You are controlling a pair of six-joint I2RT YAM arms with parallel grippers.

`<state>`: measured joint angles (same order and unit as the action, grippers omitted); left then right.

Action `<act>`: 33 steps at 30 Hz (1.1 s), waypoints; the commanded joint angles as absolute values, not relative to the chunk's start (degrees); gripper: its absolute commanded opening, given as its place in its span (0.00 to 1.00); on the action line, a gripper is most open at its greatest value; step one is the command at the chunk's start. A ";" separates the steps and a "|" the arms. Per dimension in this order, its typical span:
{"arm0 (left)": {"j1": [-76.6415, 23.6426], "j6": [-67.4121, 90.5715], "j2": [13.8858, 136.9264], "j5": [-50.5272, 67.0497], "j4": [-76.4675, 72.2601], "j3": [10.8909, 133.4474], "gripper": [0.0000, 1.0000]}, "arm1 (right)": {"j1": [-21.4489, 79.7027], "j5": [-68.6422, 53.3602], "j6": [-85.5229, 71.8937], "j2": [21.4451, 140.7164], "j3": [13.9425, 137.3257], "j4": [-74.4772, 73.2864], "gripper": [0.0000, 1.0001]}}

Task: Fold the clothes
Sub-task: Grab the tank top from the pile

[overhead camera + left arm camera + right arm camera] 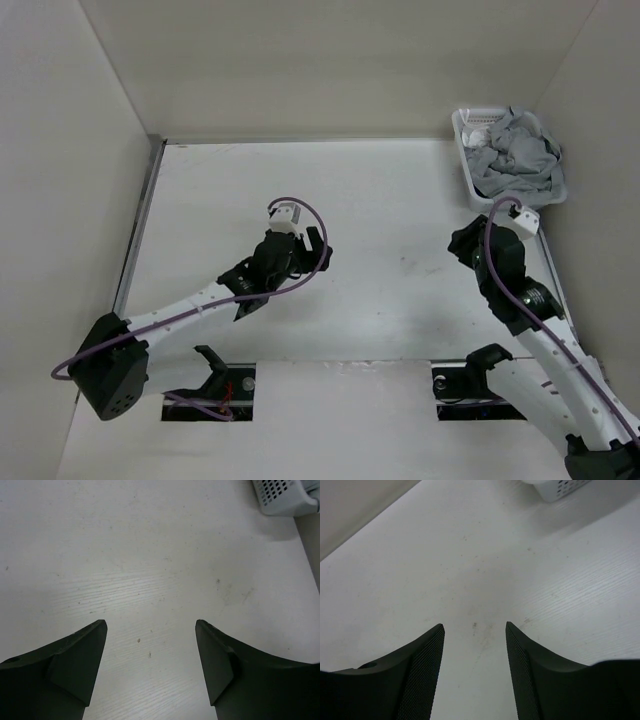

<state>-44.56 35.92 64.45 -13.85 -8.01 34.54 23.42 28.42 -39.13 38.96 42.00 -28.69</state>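
Observation:
The clothes (520, 160), a light grey crumpled heap, lie in a white perforated basket (466, 150) at the back right corner of the table. My left gripper (318, 246) hovers over the middle of the table, well left of the basket. Its wrist view shows the left gripper (151, 625) open, with only bare tabletop between the dark fingers (80, 655). My right gripper (468, 243) sits just in front of the basket. In its own view the right gripper (475, 626) is open too and holds nothing.
A corner of the basket (282, 497) shows at the top right of the left wrist view, and the basket (560, 487) also shows at the top of the right wrist view. Something white (480, 133) lies in the basket's back end. Walls enclose the table on three sides.

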 commanded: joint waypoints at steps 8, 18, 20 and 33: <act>-45.66 32.70 68.29 -12.92 -21.78 32.61 0.60 | 3.75 18.73 -36.21 51.22 46.92 -13.37 0.06; -46.62 32.43 73.12 -12.22 -27.95 29.53 0.21 | -12.44 19.86 -31.29 84.02 72.51 -7.65 0.27; -46.19 32.43 73.47 -12.13 -28.82 29.18 0.34 | -14.10 19.87 -30.06 90.32 78.20 -7.82 0.40; -43.55 32.96 78.04 -10.37 -32.87 29.00 0.49 | -16.31 10.91 -27.33 112.06 95.10 -7.83 0.49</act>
